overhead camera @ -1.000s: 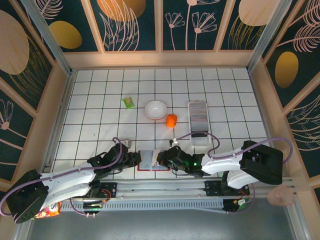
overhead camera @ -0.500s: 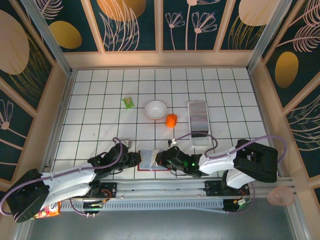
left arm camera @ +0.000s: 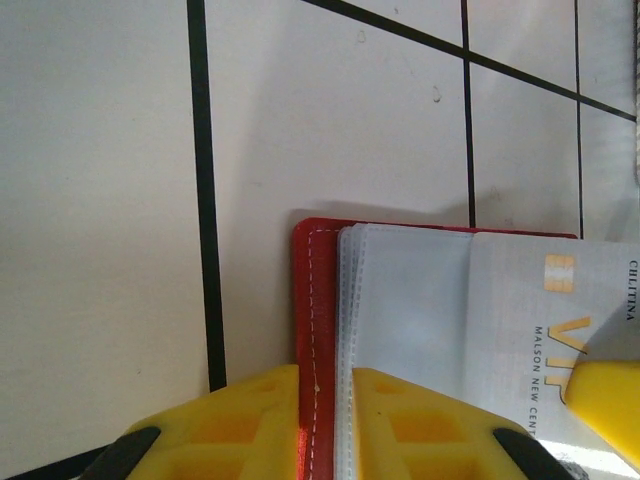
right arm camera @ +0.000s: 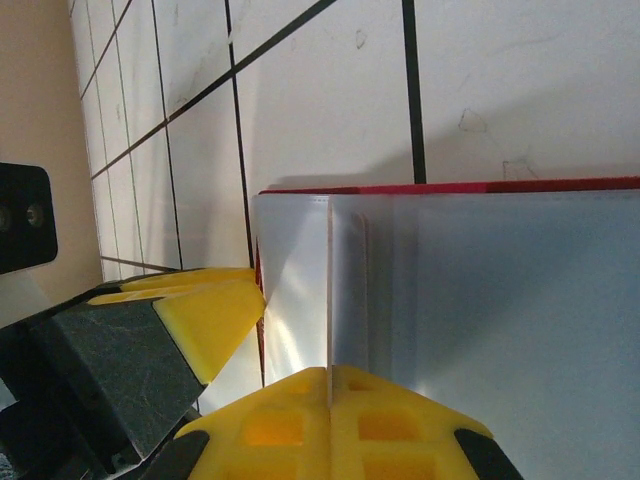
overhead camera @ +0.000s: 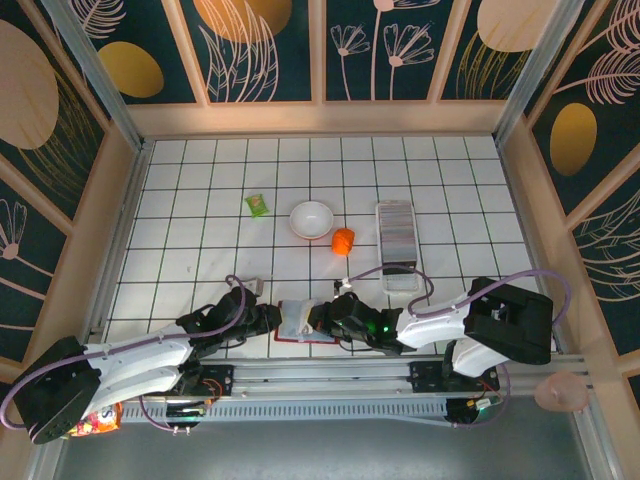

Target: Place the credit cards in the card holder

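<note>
Edge of dark red folding card holder (left arm camera: 308, 300) is between left pincer's closing jaws, to be steadied for pale thin card (right arm camera: 480, 320) gripped by right pincer (right arm camera: 330, 385).

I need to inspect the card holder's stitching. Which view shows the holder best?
Left wrist: the card holder is close, its red stitched edge and clear sleeves sharp. Right wrist catches a thin red rim; top external has it small and distant.
</note>
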